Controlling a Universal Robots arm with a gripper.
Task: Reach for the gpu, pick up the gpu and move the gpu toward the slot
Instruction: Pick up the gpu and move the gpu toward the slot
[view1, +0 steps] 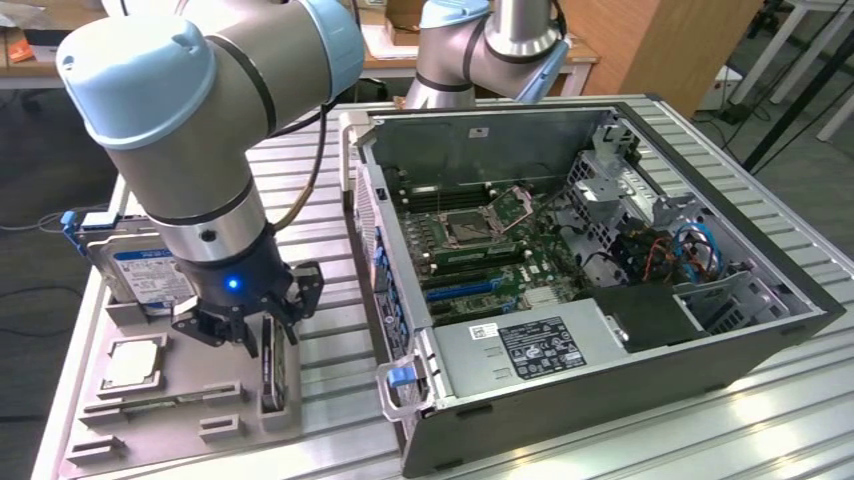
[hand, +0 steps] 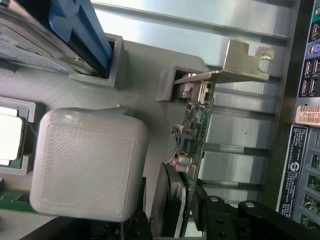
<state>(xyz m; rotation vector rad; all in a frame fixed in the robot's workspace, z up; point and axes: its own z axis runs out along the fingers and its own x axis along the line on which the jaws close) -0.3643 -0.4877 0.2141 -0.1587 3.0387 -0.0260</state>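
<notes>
One gpu (hand: 194, 120) stood on edge in the grey tray (view1: 147, 430) just beside the computer case (view1: 694, 340). My claw (view1: 254, 343) sat down over it; I could not tell whether it gripped. A case label (hand: 307, 116) read "FH69TS".

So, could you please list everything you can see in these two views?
gpu: one, dark with a silver bracket, standing on edge in the holder, under the hand.
hard drive: one, silver with a blue label, upright at the holder's far end.
processor chip: one, silver, flat in the holder, on the exterior view's left of the gpu.
holder: one, grey, on the table beside the case.
computer case: one, black, side open, motherboard showing.
table: one, silver slatted metal, under everything.
arm: one, grey with pale blue caps, bent down over the holder.
hand: one, black, lowered at the gpu.
</notes>
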